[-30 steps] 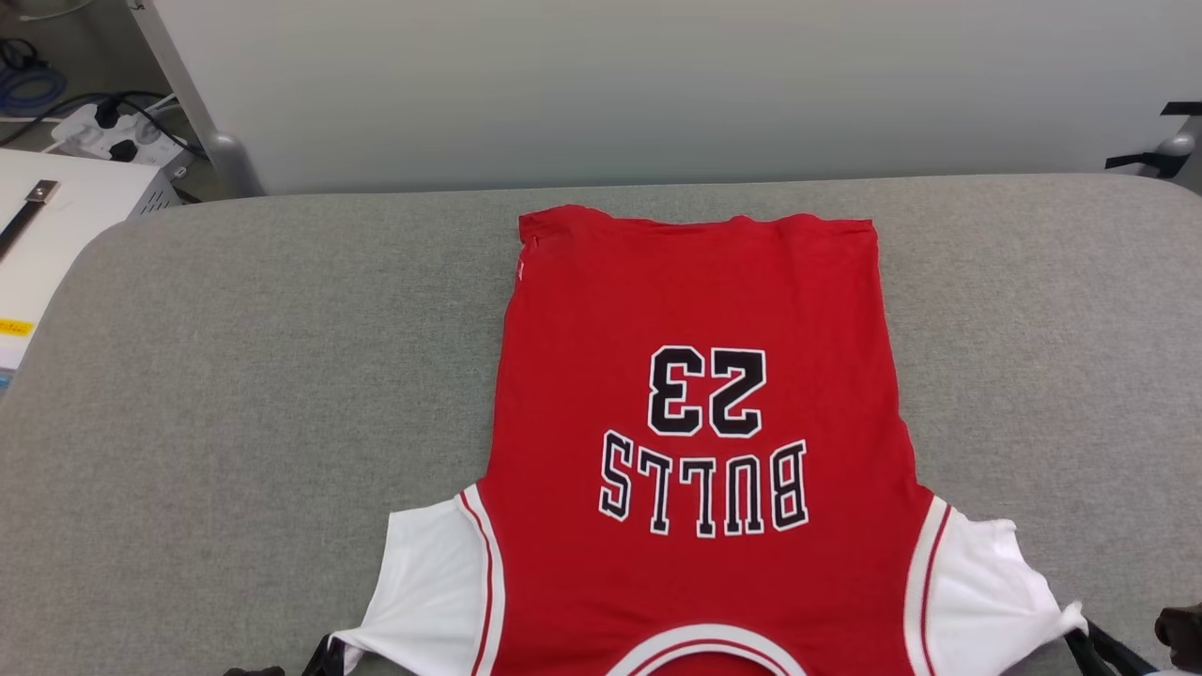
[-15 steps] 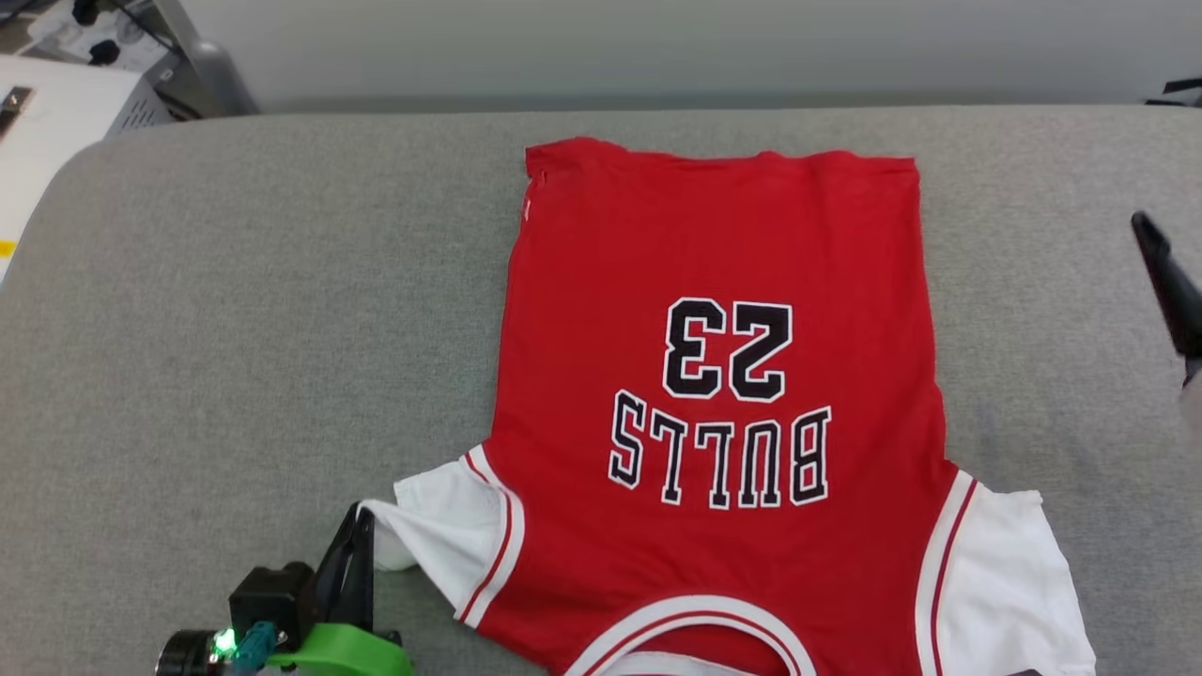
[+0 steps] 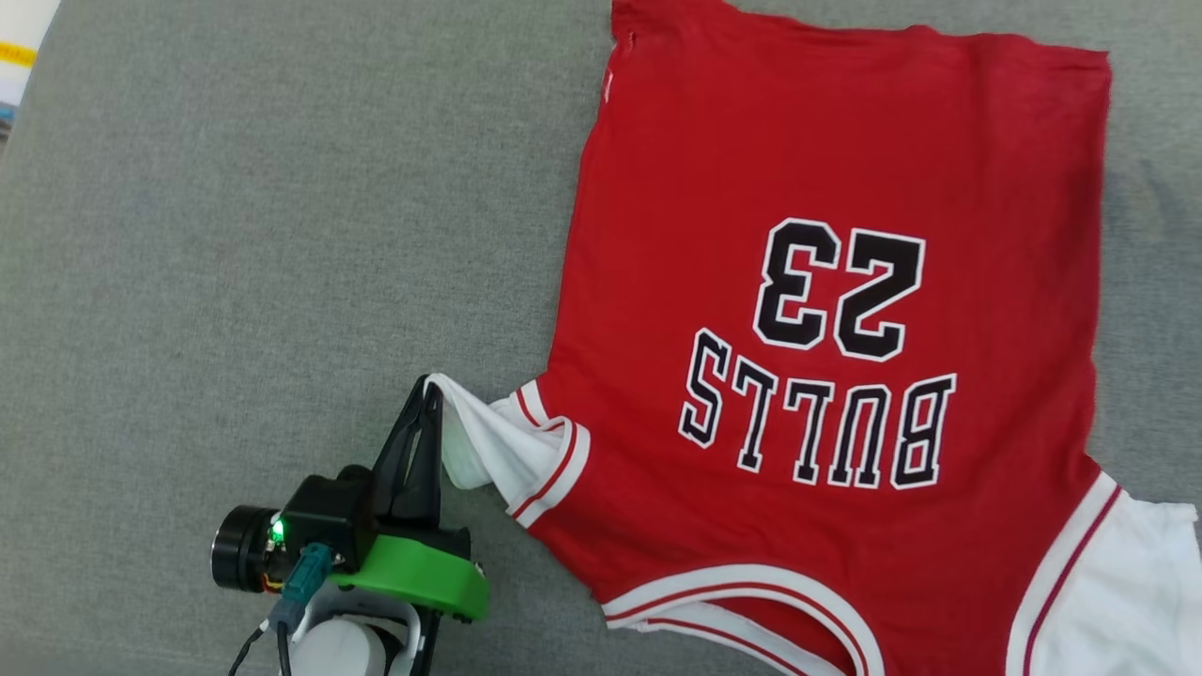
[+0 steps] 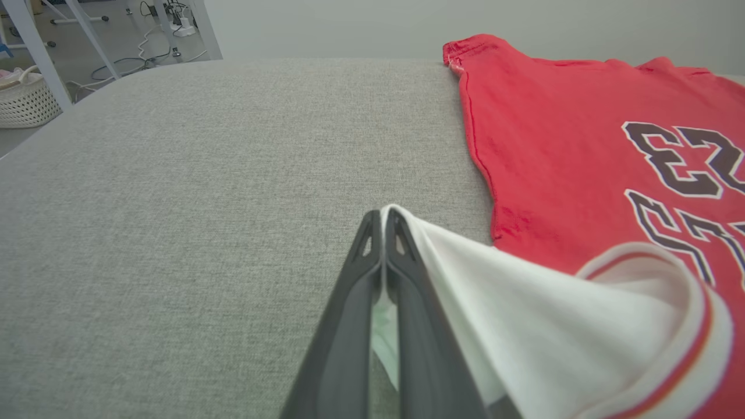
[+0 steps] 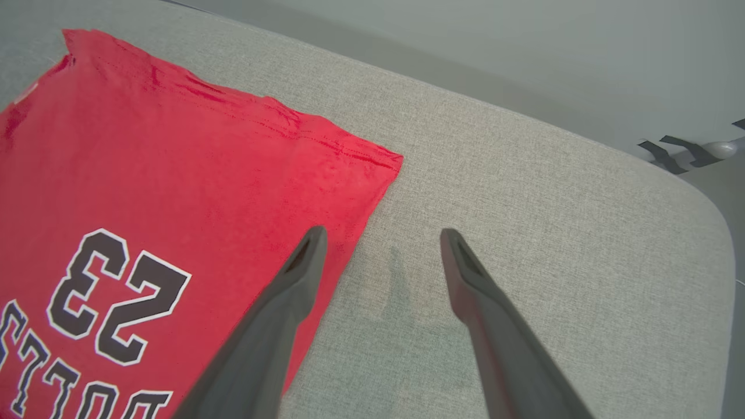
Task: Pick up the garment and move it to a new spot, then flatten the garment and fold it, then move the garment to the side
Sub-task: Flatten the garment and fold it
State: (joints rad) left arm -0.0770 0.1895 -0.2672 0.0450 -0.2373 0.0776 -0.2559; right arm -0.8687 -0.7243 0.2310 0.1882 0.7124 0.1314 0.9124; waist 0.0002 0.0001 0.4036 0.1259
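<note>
The left jaws are pressed together on the edge of the white sleeve [image 3: 484, 441] of the garment [image 3: 826, 169], pulling that sleeve up off the grey bench [image 3: 235, 235] into a tented fold. The right jaws stand wide apart with nothing between them, above bare bench just beside the garment's hem corner. In the right wrist view one dark finger [image 5: 273, 331] overlaps the red edge. The garment lies spread on the bench, its black-and-white "BULLS 23" print facing up and its other white sleeve [image 3: 1127, 601] flat. In the left wrist view a white woven basket [image 4: 26, 102] sits on the floor beyond the bench. Something pale shows at its rim, too small to tell.
</note>
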